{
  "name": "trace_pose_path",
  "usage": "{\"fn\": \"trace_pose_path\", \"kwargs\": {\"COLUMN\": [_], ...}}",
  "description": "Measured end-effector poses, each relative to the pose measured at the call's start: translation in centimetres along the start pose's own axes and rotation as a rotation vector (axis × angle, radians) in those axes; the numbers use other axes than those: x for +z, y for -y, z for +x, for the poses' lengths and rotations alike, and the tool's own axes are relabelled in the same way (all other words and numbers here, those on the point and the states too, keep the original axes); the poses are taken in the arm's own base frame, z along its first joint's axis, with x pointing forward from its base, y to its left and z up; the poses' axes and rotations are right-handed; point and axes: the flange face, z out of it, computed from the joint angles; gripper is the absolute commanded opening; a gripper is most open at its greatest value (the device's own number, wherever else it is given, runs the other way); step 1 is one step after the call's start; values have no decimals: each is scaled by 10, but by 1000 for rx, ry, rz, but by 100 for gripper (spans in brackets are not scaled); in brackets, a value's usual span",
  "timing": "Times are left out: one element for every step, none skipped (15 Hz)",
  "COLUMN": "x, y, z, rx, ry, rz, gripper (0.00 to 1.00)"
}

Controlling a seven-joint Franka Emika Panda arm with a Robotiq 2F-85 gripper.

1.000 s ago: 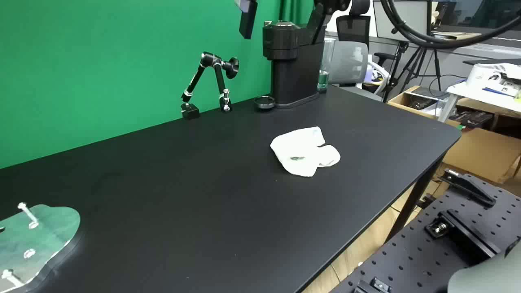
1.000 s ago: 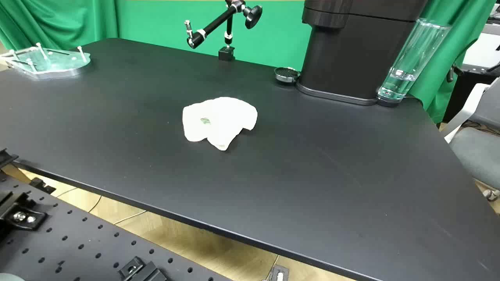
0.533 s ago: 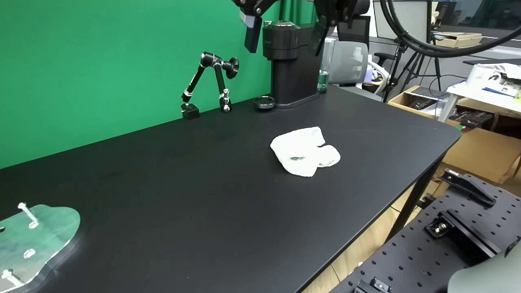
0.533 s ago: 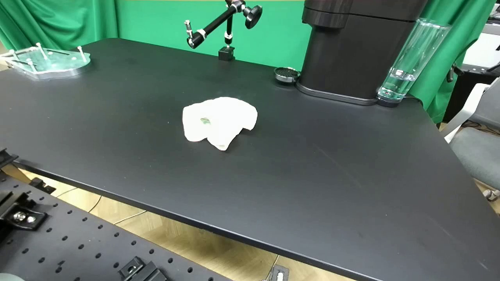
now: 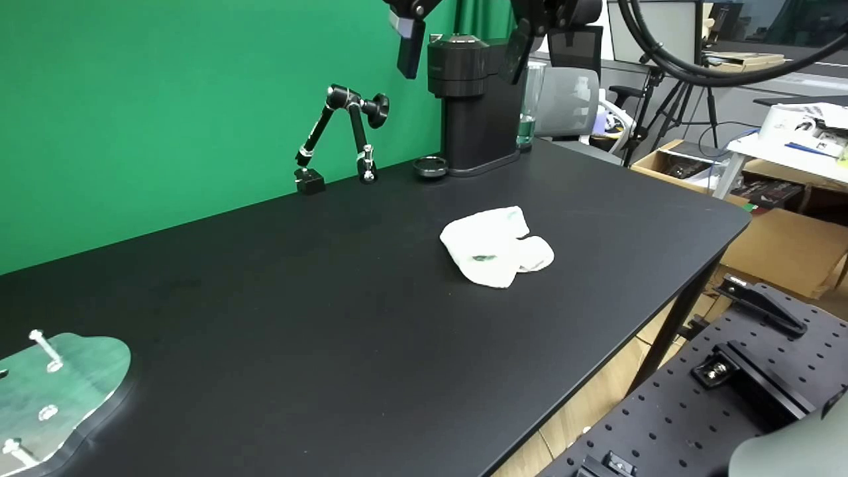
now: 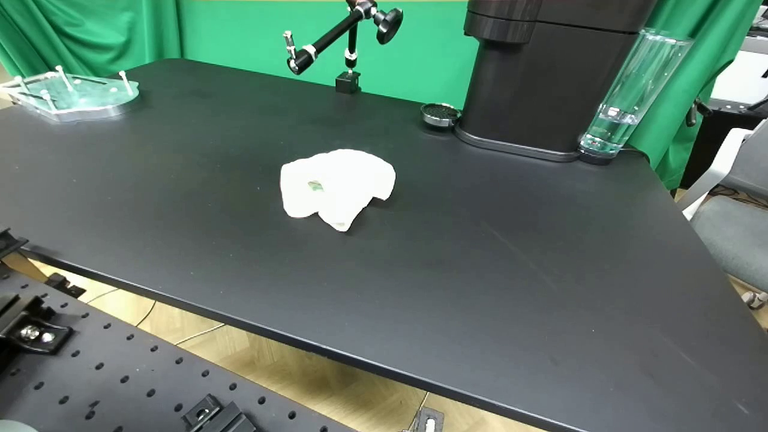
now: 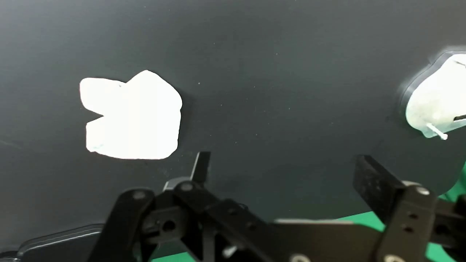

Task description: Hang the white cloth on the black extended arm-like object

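Observation:
The white cloth (image 5: pixel 493 245) lies crumpled and flat on the black table in both exterior views (image 6: pixel 345 183). It also shows at the left in the wrist view (image 7: pixel 134 120). The black jointed arm (image 5: pixel 358 129) stands at the table's back edge by the green backdrop. One link reaches forward above the table in an exterior view (image 6: pixel 333 36). I cannot make the black arm out in the wrist view. My gripper (image 5: pixel 459 78) is high above the table at the top of an exterior view. Its fingers are wide apart and empty in the wrist view (image 7: pixel 283 156), apart from the cloth.
A black coffee machine (image 5: pixel 474 126) with a clear water tank (image 6: pixel 624 99) stands at the back right. A small round metal-rimmed dish (image 6: pixel 440 115) sits beside it. A clear plate with white pegs (image 6: pixel 84 99) lies at the far left; it also shows in the wrist view (image 7: pixel 437 98).
My gripper has come lower into the exterior view since one second ago, then risen slightly in the last half second. The cloth and the black arm have not moved.

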Motion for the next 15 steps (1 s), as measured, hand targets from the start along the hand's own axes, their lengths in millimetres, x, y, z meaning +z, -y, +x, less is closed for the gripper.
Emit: {"fn": "trace_pose_path", "kwargs": {"x": [0,1,3,7,11,17,23,29,34,36,35,34,33,33,34], "y": [-4,-11,-20,-30,-41,-53,-64,-73,-79,-79,-78,-75,-74,-75,-77], "z": [4,9,15,21,28,34,41,47,50,50,50,50,49,50,51], "rx": [4,5,-4,-22,-50,-86,-125,-155,-154,-153,-157,-163,-166,-165,-161], "ry": [-8,-15,-14,-5,8,22,39,57,71,77,75,71,69,68,60], "rz": [-13,-30,-49,-66,-76,-78,-69,-57,-50,-50,-51,-53,-53,-55,-62], "gripper": [100,100,100,100,100,100,100,100,100,100,100,100,100,100,100]}}
